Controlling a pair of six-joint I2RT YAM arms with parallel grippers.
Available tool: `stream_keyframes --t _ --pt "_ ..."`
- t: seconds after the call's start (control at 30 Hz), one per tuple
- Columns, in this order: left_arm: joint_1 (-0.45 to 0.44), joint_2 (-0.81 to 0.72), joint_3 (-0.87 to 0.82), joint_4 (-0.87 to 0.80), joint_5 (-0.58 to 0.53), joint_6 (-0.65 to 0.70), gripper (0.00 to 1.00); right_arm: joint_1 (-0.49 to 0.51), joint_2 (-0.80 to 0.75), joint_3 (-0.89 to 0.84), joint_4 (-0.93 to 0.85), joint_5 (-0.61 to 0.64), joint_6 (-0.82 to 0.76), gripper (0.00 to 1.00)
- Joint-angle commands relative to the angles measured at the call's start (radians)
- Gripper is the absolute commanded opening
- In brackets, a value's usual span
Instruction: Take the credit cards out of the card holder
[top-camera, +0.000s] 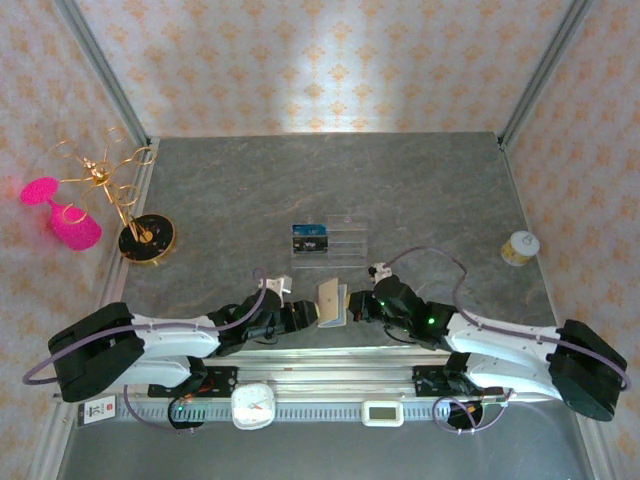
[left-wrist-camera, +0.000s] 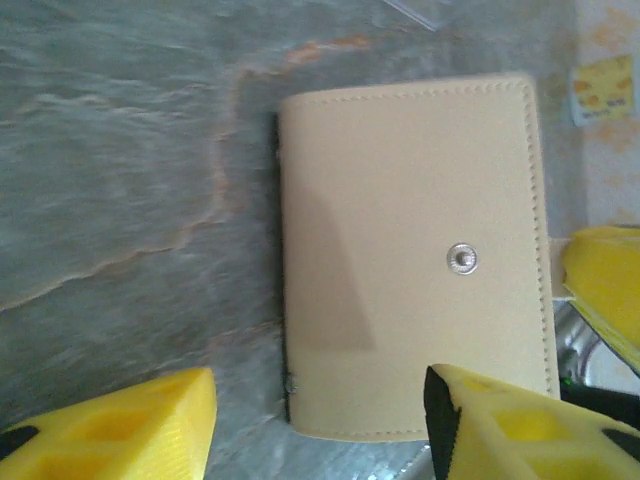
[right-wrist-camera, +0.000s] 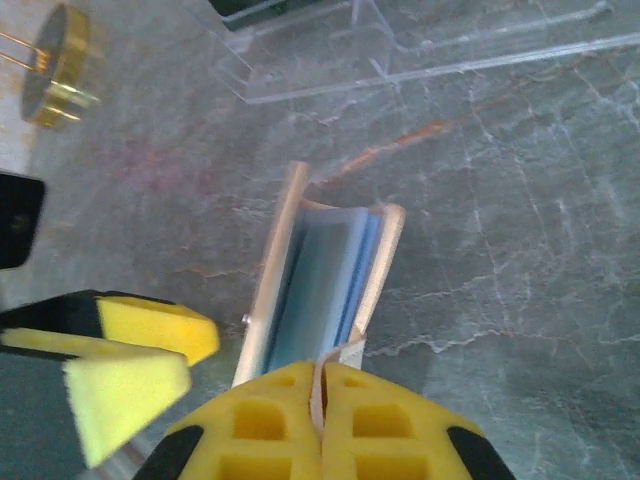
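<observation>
By the table edge (top-camera: 330, 340), right end effector (right-wrist-camera: 320, 420) pinches card holder (left-wrist-camera: 410, 250).

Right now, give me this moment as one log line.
right pincer: shut on card holder edge | left pincer: open, facing card holder cover | card holder: ajar | credit cards: in clear tray

The left arm (top-camera: 170, 330) and right arm (top-camera: 500, 335): white shells, black joints, looping lilac cables, green indicator lights, blocky yellow fingers (right-wrist-camera: 270, 420).
</observation>
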Motion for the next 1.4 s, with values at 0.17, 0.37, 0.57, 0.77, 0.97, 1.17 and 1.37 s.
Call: stream_keyframes --t 0.17,0.37,0.57,0.77,0.97,1.17,1.37 --pt "0.012 -0.378 0.007 -0.241 -0.22 0.077 0.76 0.05 0.122 0.201 -0.069 0.03 -0.109 0.0" --pt "0.015 -0.509 0.025 -0.351 -0.272 0.137 0.81 0.094 0.209 0.308 -0.092 0.02 -0.121 0.0" --pt "0.015 -0.502 0.023 -0.322 -0.269 0.15 0.81 0.085 0.185 0.277 -0.173 0.126 -0.058 0.0" --pt "0.015 -0.401 0.015 -0.22 -0.239 0.145 0.6 0.028 0.189 0.144 -0.195 0.177 0.03 0.0" --pt "0.015 -0.301 0.017 -0.141 -0.204 0.147 0.36 0.023 0.297 0.127 -0.211 0.222 0.078 0.0" --pt "0.015 -0.2 0.033 -0.071 -0.171 0.148 0.28 0.024 0.255 0.121 -0.21 0.237 0.073 0.37" --pt "0.014 -0.143 0.019 -0.011 -0.162 0.143 0.34 0.024 0.102 0.134 -0.291 0.28 0.053 0.51"
